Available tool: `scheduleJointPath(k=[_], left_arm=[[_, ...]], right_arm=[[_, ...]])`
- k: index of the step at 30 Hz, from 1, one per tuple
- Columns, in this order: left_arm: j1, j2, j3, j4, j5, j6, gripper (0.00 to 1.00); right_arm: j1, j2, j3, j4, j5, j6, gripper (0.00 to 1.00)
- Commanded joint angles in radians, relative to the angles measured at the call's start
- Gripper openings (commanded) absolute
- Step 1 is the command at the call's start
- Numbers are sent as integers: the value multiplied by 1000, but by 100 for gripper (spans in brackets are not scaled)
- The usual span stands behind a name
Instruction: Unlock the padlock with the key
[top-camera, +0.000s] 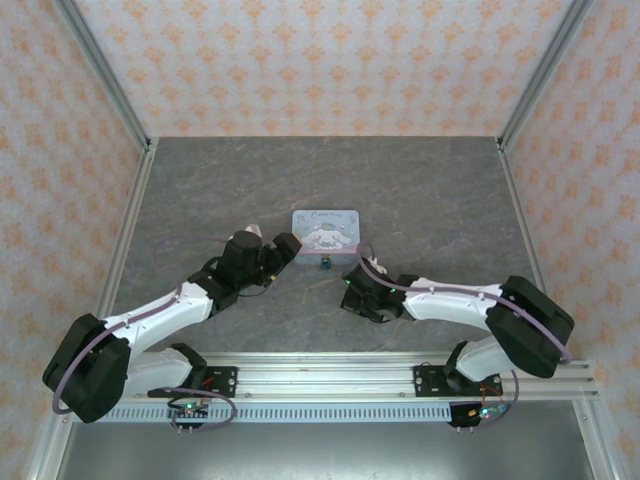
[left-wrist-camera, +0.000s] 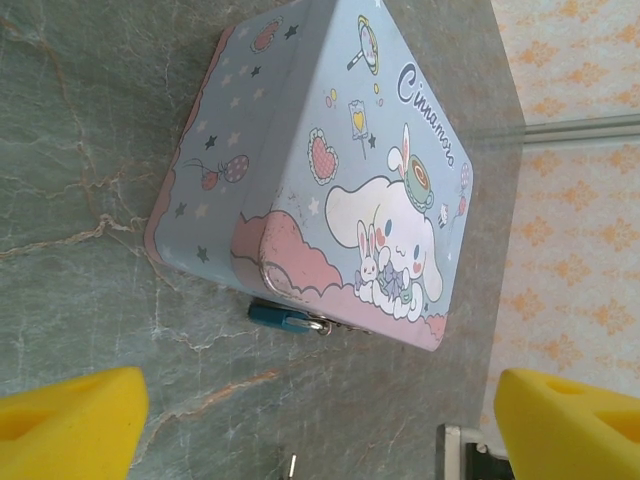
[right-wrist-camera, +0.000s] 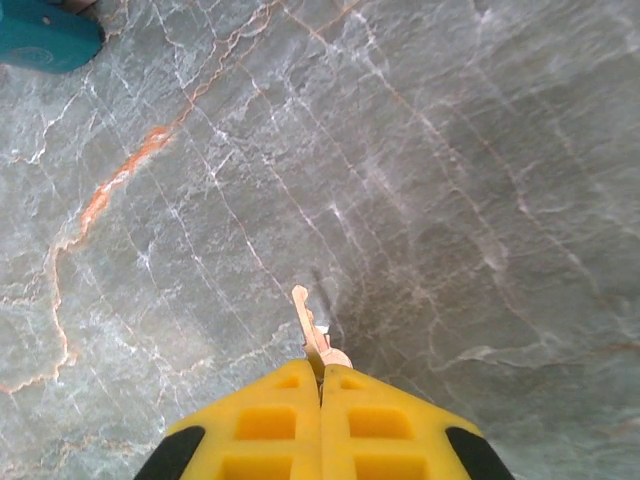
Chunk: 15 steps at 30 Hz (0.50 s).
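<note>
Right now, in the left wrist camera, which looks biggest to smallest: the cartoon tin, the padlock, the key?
1. tin
2. padlock
3. key, a pale sliver at the bottom edge, possibly cut off there, so its full size is unsure.

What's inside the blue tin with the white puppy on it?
The tin has its lid down, so whatever is inside is covered. You can see the outside: the cartoon picture on the lid and the small teal padlock sitting at the tin's front edge.
</note>
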Motion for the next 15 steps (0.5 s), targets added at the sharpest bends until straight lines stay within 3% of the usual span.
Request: scheduleJointPath(k=[1,8,15], left_arm=[[5,2,21,-12,18,38,90],[-20,-13,8,-6,-12,35,90],[-69,18,23,6,-27,39,90]], right_arm=[[-2,-62,-27,19,-3,-54,0],[-7,-158,-64,54,-8,-123,0],[-62,-234,-140,173,-108,-208,0]])
